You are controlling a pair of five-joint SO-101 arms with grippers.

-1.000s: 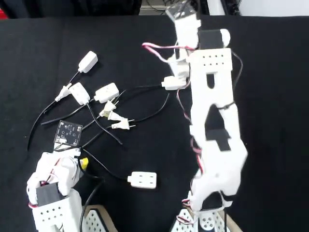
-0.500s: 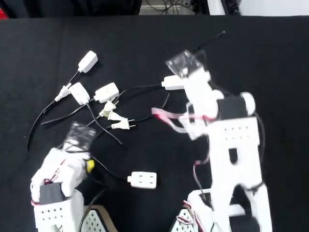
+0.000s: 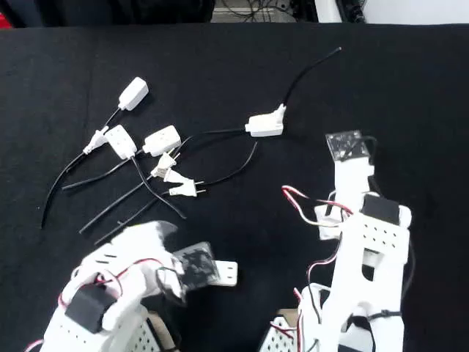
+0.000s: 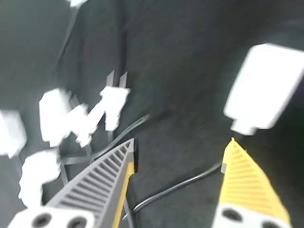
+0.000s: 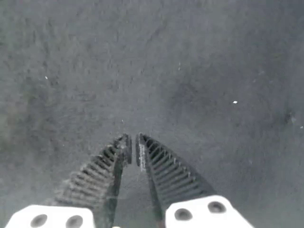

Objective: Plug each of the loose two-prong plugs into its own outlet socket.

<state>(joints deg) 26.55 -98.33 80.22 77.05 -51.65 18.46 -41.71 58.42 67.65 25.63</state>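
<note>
Several white outlet sockets lie on the black table: one far left (image 3: 134,93), two side by side (image 3: 121,141) (image 3: 162,140), one mid-table (image 3: 265,125) with a plug in it, and one near the front (image 3: 226,273). Two loose two-prong plugs (image 3: 183,189) (image 3: 163,163) lie left of centre. My left arm (image 3: 110,293) leans over the front socket. My left gripper (image 4: 180,142) is open; that socket (image 4: 263,88) lies just beyond its yellow finger (image 4: 242,175), and the loose plugs (image 4: 113,100) lie farther off. My right gripper (image 5: 132,142) is shut on nothing above bare cloth.
Black cords (image 3: 220,176) trail across the left and middle of the table. My right arm (image 3: 366,235) stands folded at the front right. The table's far edge (image 3: 234,23) runs along the back.
My right arm has drawn back from the mid-table socket toward the front right. My left arm has swung right, from beside the cords to over the front socket.
</note>
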